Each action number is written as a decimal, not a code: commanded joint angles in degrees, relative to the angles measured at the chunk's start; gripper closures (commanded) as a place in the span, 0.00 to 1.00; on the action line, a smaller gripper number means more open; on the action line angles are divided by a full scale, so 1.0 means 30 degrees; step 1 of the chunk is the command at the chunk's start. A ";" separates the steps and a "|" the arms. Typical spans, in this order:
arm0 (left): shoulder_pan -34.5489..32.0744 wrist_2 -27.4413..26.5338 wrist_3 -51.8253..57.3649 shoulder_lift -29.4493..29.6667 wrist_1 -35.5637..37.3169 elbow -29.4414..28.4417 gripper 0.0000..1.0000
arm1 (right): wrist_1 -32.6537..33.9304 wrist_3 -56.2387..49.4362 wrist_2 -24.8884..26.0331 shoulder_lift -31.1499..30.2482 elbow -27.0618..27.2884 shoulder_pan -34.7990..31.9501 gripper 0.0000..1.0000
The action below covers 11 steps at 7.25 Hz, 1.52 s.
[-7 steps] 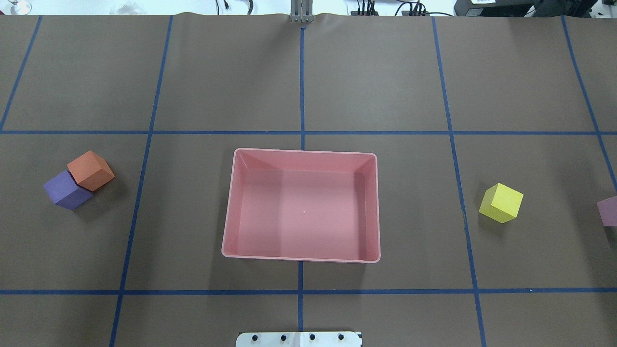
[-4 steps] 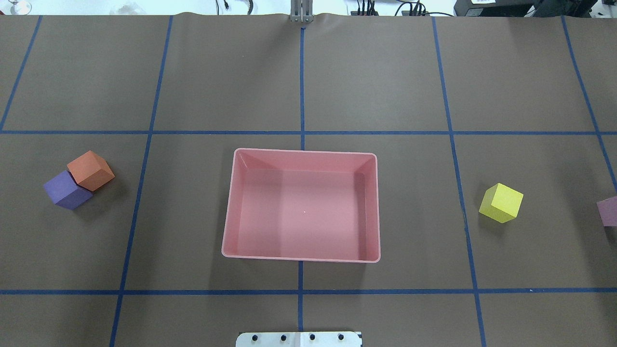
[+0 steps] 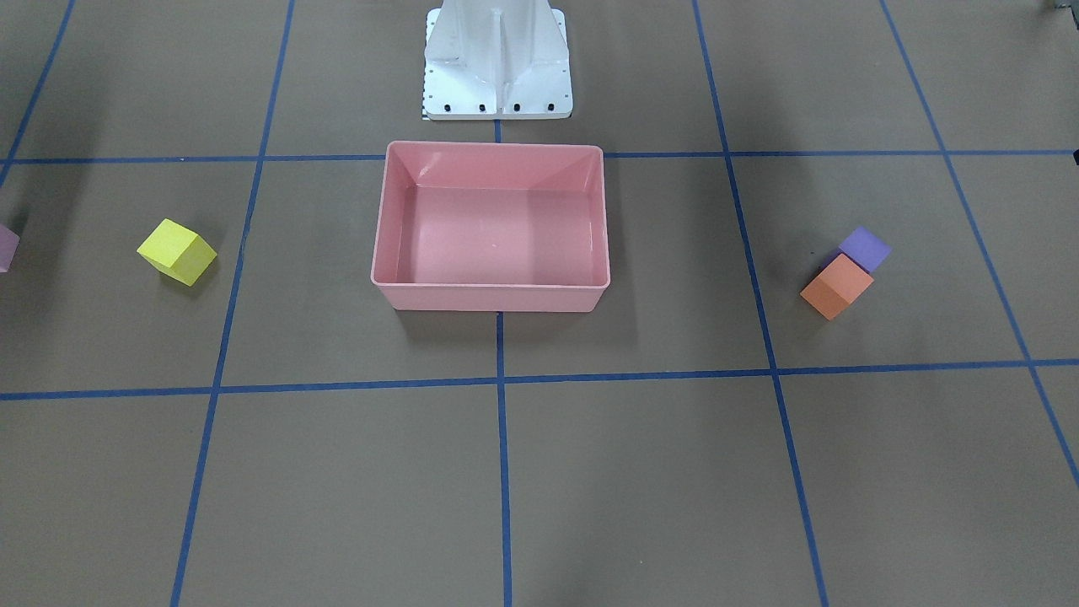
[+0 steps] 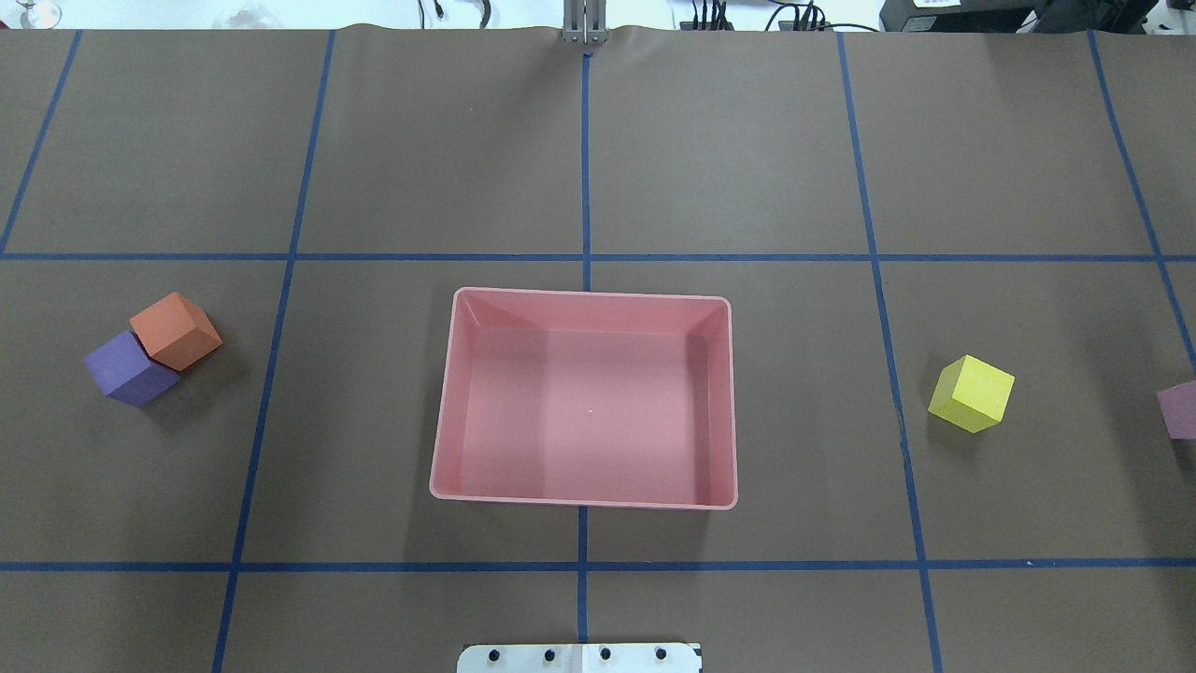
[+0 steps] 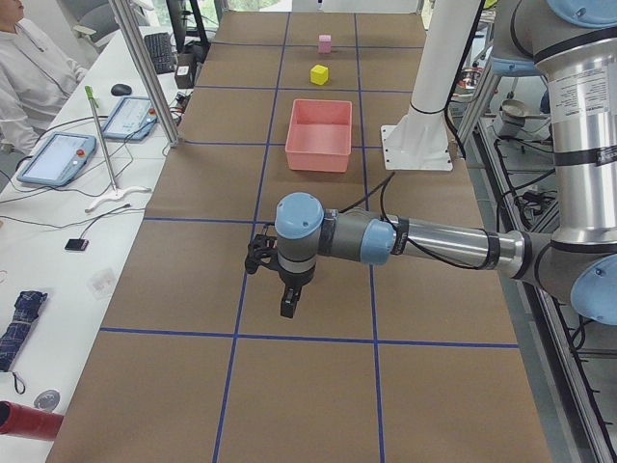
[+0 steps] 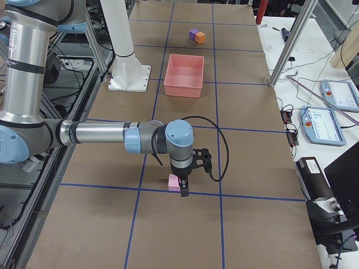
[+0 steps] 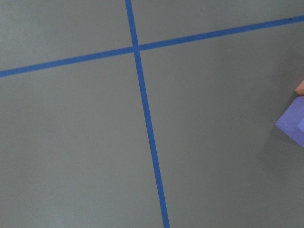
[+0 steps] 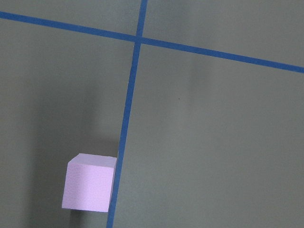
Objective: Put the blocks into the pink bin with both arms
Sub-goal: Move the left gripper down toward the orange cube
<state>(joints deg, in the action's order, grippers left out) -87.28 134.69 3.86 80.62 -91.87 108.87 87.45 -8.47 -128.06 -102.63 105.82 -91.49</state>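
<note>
The pink bin (image 4: 589, 411) stands empty at the table's middle, also in the front view (image 3: 493, 236). The orange block (image 4: 176, 329) and purple block (image 4: 126, 367) touch on the left side. The yellow block (image 4: 972, 393) and light pink block (image 4: 1179, 409) lie on the right. My left gripper (image 5: 287, 307) shows only in the exterior left view, above bare table near the purple block (image 7: 294, 124). My right gripper (image 6: 182, 188) shows only in the exterior right view, just beside the light pink block (image 6: 174, 182). Both are open.
The white pedestal (image 3: 497, 59) stands on the near side of the bin. Blue tape lines grid the brown table. A side bench with tablets (image 5: 58, 159) and a seated person (image 5: 29, 68) runs along the far edge, with metal posts (image 6: 289, 47).
</note>
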 commanded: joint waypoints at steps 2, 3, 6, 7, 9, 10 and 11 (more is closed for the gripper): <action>0.0263 0.0163 0.0089 0.2920 -0.3488 -0.1248 0.00 | -0.2460 0.0099 -0.0842 -0.0009 -0.0147 0.0000 0.01; 0.0496 0.0192 0.0002 0.3039 -0.5334 -0.1889 0.00 | -0.2867 0.0099 -0.0936 -0.0009 -0.0176 0.0000 0.01; 0.5691 0.0165 -0.3211 0.4204 -0.7400 -0.2540 0.00 | -0.3194 -0.0018 -0.1171 -0.0009 -0.0323 0.0029 0.01; 0.6873 0.0105 -0.3540 0.4299 -0.7432 -0.2540 0.00 | -0.3194 -0.0018 -0.1287 -0.0009 -0.0323 0.0029 0.01; 0.9476 -0.2567 -0.4240 0.4242 -0.8304 -0.2598 0.00 | -0.3194 0.0040 -0.1406 -0.0009 -0.0323 0.0029 0.01; 1.0769 -0.4041 -0.5465 0.4299 -0.9239 -0.3034 0.00 | -0.3194 0.0069 -0.1435 -0.0009 -0.0323 0.0000 0.01; 1.1246 -0.4114 -0.5506 0.4300 -1.0090 -0.3792 0.00 | -0.3194 0.0070 -0.1435 -0.0009 -0.0323 0.0029 0.01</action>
<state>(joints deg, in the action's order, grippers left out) -56.66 124.86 -11.07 93.46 -119.02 99.64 77.87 -8.31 -132.31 -102.65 104.86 -91.43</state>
